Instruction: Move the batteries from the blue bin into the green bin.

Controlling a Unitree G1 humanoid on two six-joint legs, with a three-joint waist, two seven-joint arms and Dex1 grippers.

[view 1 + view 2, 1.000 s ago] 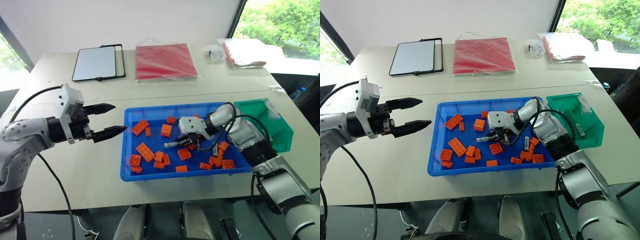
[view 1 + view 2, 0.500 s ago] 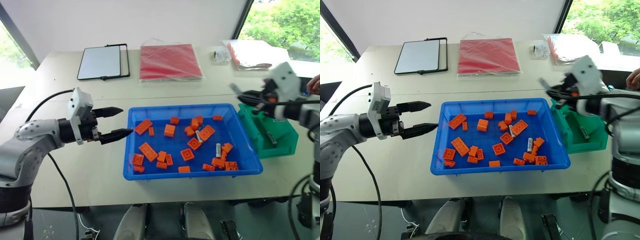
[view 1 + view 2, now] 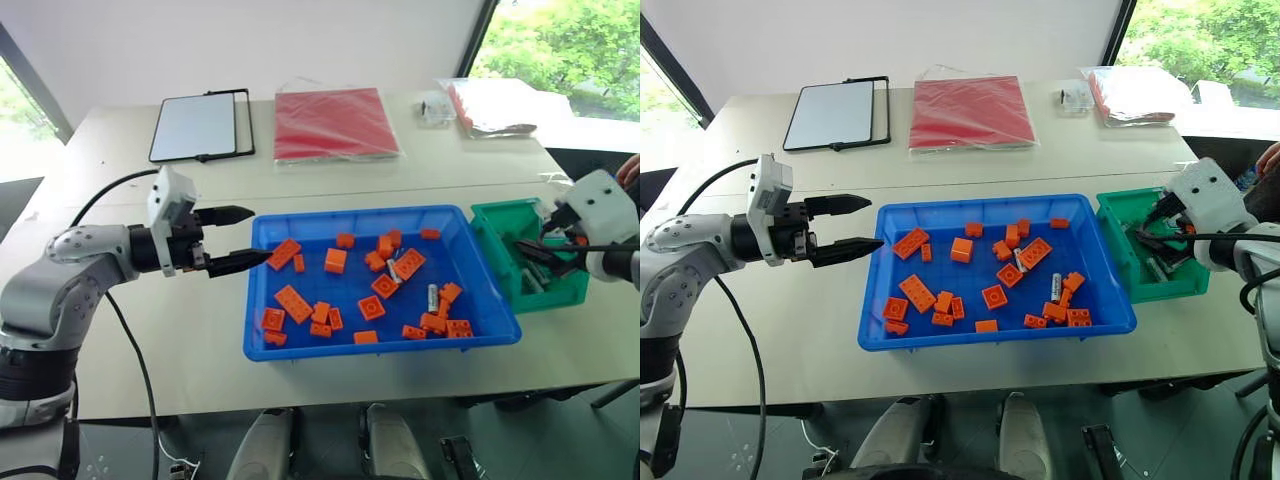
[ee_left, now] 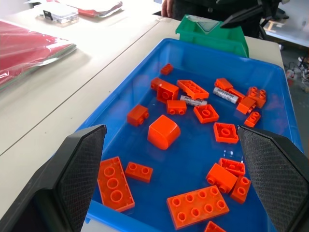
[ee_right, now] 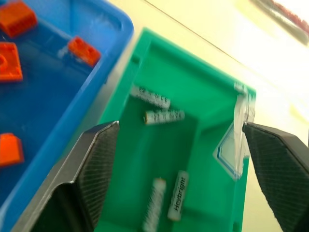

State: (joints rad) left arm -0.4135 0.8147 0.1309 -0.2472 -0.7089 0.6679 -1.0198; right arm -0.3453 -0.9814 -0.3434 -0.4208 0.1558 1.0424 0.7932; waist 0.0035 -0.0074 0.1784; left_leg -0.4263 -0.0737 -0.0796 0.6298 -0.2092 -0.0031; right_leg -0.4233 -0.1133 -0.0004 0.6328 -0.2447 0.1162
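Stereo head views and both wrist views of a beige table. The blue bin — the landmark here — sits near the table's front edge and holds scattered orange building bricks. Two batteries lie inside it, toward its right half: one upright among the bricks near the right wall, the other just beside a long brick near the bin's middle. The green bin stands immediately right of the blue bin, its wall close against the blue rim; four batteries lie on its floor, two near one end and two near the other.

The left gripper hovers at the blue bin's left wall, pointing across it, fingers spread and empty; in its wrist view the two fingers frame the bricks. The right gripper hangs over the green bin, right of the blue bin — fingers wide apart, nothing between them.

Behind the blue bin lie a black-framed tablet, a red bagged sheet and a clear packet.
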